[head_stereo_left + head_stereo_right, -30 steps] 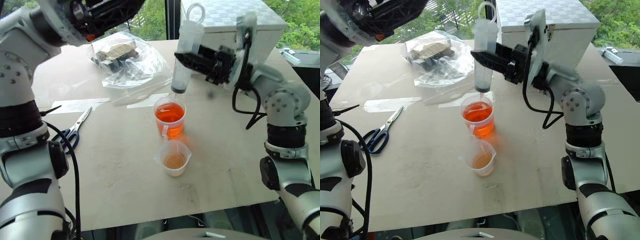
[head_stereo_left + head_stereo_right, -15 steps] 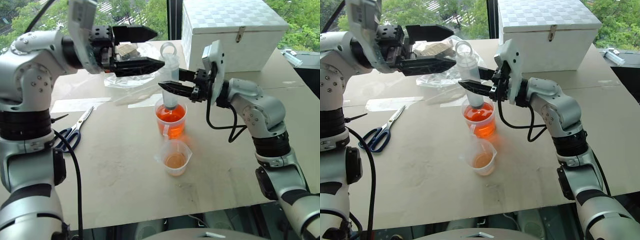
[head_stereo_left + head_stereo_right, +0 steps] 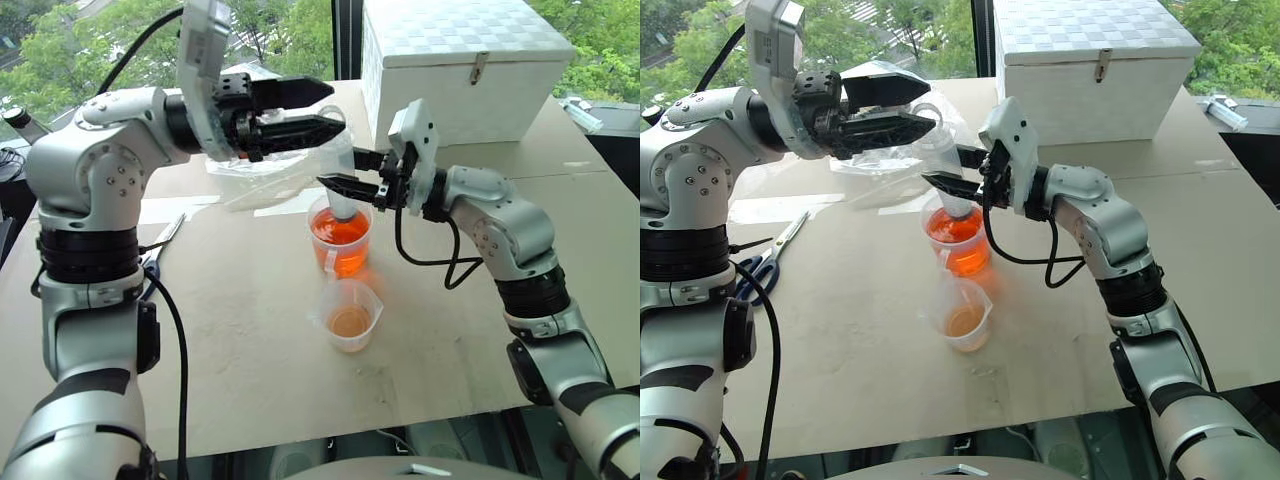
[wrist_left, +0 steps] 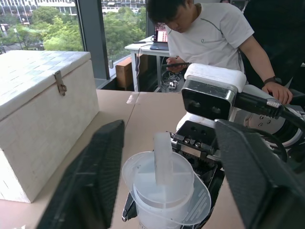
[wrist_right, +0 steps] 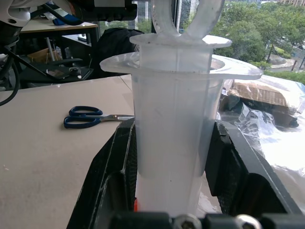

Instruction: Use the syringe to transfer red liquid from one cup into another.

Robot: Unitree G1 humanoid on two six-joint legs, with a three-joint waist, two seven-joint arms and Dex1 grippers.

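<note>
The syringe [image 3: 945,170], judged light, stiff and slippery, is pinched at its barrel by the right gripper [image 3: 952,170], upright with its nozzle in the bright orange-red cup [image 3: 958,238] on the counter [image 3: 840,330]; its plunger ring is judged the place to be taken. The left gripper [image 3: 902,105] is spread around that top, contact being impossible to tell. One syringe, two cups, the paler cup [image 3: 964,315] nearer, and two grippers are counted.

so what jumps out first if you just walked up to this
The bright orange-red cup mid-table, with the syringe standing upright in it, clamped between the right gripper's fingers. Just above, the left gripper's fingers bracket the plunger top. A paler cup stands nearer the table's front edge, and a white box stands at the back.
</note>
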